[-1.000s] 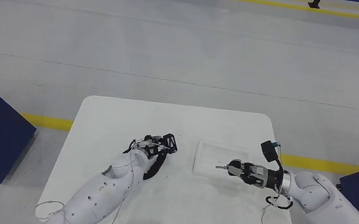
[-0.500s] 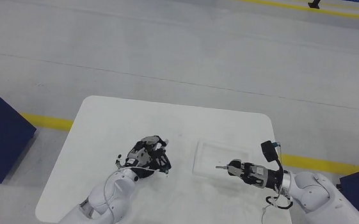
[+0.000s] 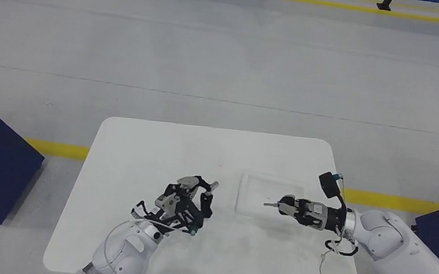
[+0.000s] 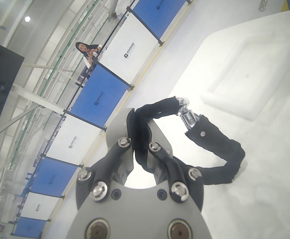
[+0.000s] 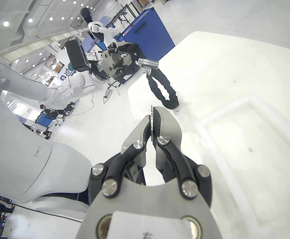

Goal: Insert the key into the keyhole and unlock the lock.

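Top view, left arm: my left arm comes in from the near left edge of the table (image 3: 122, 168), elbow bent, with the left gripper (image 3: 186, 203) over the middle-left of the top.
Top view, lock: the lock (image 3: 213, 186) is a bright metal cylinder on a black sleeved cable (image 3: 183, 222). It sits in the left gripper, on the side facing the tray (image 3: 262, 184).
Top view, right arm: my right arm reaches in from the near right corner with the forearm lying low, and the right gripper (image 3: 283, 205) points across the tray toward the left arm.
Top view, key: the key (image 3: 270, 205) sticks out of the right gripper's tips over the tray, well apart from the lock.
Left wrist view, grip: the fingers are clamped on the black cable, which loops out and back to the metal cylinder above the table.
Right wrist view, grip: the fingers are pinched tight on the thin key, which I see edge-on between the pads.
Right wrist view, far arm: the left gripper holds the lock up with the cylinder lying sideways and the loop hanging down. I cannot tell whether the loop touches the table.
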You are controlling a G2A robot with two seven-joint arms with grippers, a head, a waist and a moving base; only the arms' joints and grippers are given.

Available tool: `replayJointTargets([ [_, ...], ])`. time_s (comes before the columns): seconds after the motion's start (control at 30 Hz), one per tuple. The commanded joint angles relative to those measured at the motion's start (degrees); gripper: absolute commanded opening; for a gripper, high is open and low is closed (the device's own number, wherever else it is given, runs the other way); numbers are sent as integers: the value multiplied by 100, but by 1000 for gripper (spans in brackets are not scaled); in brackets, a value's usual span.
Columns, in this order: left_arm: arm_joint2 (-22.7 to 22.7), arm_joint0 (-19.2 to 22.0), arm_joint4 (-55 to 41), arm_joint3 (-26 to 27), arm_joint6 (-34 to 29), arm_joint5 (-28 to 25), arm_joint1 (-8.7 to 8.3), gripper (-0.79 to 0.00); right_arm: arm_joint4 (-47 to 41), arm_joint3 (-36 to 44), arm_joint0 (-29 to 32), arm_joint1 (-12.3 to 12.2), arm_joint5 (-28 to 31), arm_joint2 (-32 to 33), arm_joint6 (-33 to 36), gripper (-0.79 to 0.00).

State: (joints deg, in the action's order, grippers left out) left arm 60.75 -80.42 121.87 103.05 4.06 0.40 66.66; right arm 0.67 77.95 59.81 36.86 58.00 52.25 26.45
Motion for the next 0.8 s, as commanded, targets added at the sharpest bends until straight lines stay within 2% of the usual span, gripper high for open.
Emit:
replayJointTargets([
  [0.0,-3,2,2,-3,1,7,0,-785,0,0,0,0,0,0,0,-785],
  [0.27,11,-14,-32,1,68,60,5,-785,0,0,0,0,0,0,0,-785],
  [0.37,-21,-97,-585,10,847,310,37,-785,0,0,0,0,0,0,0,-785],
  [0.5,-49,-95,-1081,-158,1879,310,58,-785,0,0,0,0,0,0,0,-785],
  [0.77,-202,68,-1688,-620,3373,-392,81,-785,0,0,0,0,0,0,0,-785],
])
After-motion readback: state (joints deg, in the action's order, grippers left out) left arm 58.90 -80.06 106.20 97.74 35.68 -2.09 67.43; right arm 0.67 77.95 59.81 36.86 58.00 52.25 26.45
